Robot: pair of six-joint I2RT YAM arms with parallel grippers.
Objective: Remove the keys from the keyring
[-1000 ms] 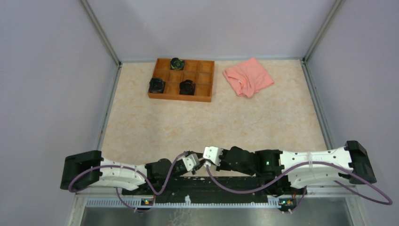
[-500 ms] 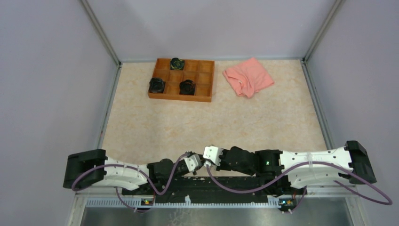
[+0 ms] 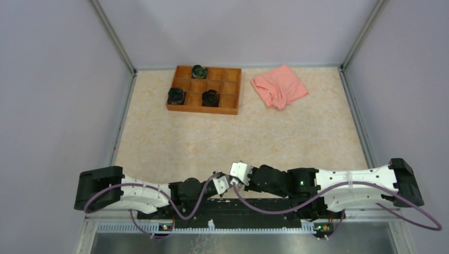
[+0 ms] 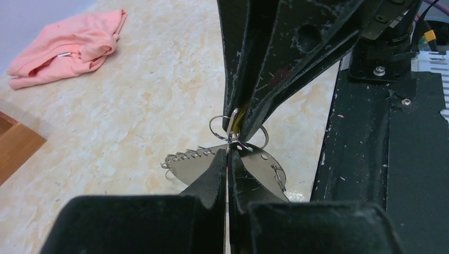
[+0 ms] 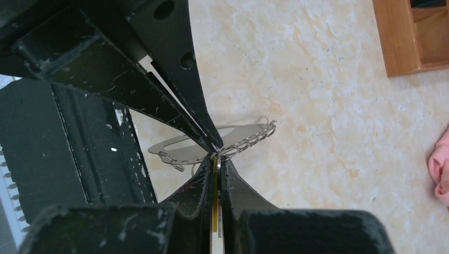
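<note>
Flat oval silvery-grey metal keyring [image 4: 193, 163] at the near edge of the beige marbled tabletop [image 4: 132, 95], left gripper [image 4: 227, 154] clamped on its rim, right gripper [image 5: 217, 159] tip to tip with it, clenched on the slim yellow-headed key [image 4: 239, 117], crumpled pink cloth [image 4: 63, 45] and partitioned wooden tray [image 3: 201, 110] well apart at the far side.

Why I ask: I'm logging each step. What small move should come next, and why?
Probably ease the right gripper slightly away from the left gripper. Its jaws are shut on the yellow-headed metal key, the left's on the flat oval silvery metal keyring, tips nearly touching, so a gentle pull might work the key free.
</note>
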